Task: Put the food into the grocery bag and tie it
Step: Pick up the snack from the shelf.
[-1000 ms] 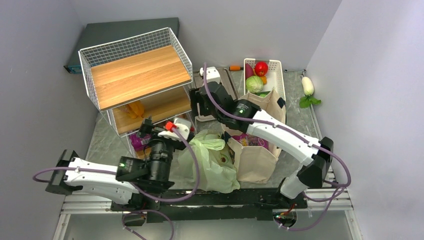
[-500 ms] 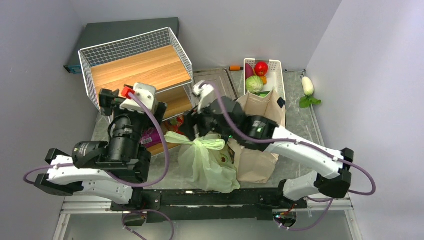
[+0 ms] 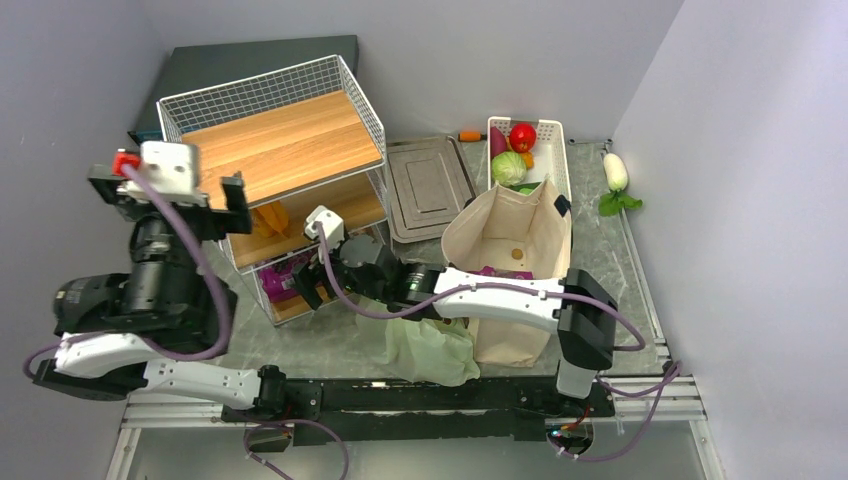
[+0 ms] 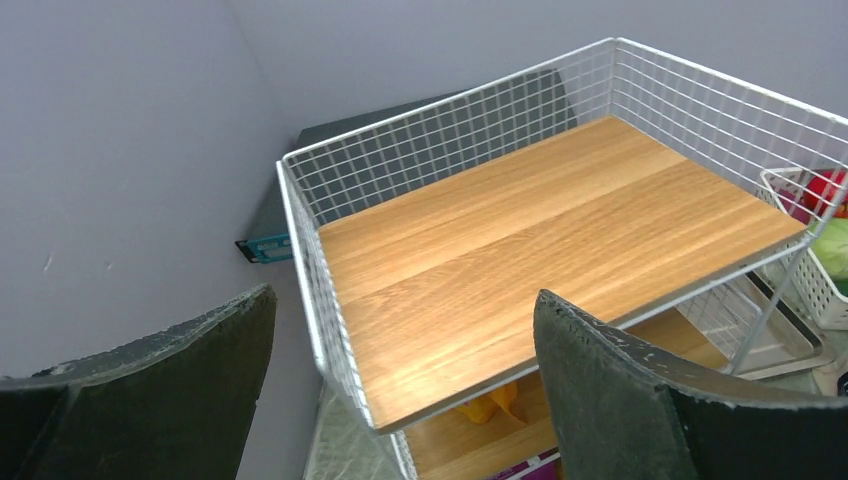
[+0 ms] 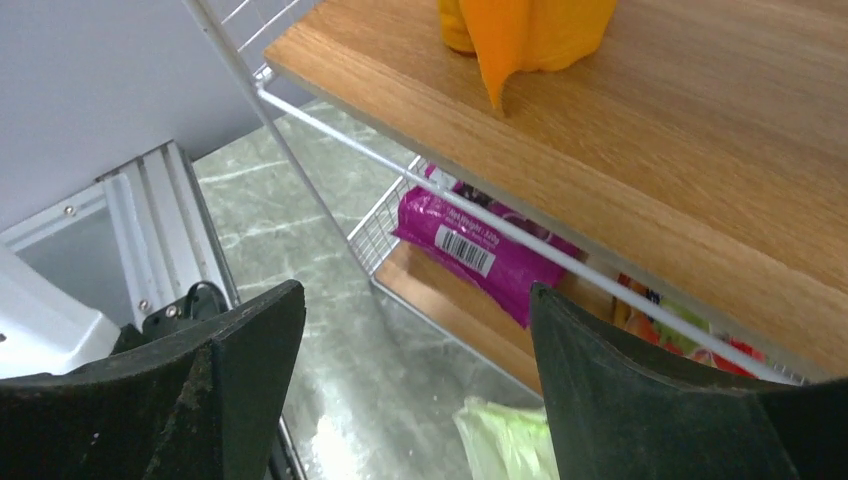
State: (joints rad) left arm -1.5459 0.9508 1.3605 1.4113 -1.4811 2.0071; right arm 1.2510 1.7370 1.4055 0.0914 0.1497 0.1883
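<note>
Pale lilac-grey walls close in a grey-green marbled desk point(image 3: 600, 245) on three sides, with a metal rail point(image 3: 180, 405) along its near edge.

At the left edge the left end effector point(image 3: 168, 190) hangs high, fingers spread wide and holding nothing. Its camera looks down on the top of a white wire rack point(image 3: 270, 140) with wooden shelves. The rack stands toward the far-left corner, and a dark board point(image 3: 250, 60) lies behind it against the wall. An orange-yellow item point(image 5: 525, 30) rests on the middle shelf, and a purple packet point(image 5: 470, 245) lies on the bottom one.

Just right of the rack's near corner, the right end effector point(image 5: 412, 300) hovers low over bare desk, also spread and empty.

The bag point(image 3: 425, 345) lies crumpled at the near edge, mid-desk, touching the left side of a beige tote point(image 3: 510, 250). The right arm crosses its top, so its contents and handles cannot be made out.

A grey lid point(image 3: 428, 185) lies flat beyond, near the far edge. Right of it a white basket point(image 3: 562, 150) holds a tomato point(image 3: 522, 136) and a cabbage point(image 3: 508, 167). A white radish point(image 3: 615, 172) lies in the far-right corner.
</note>
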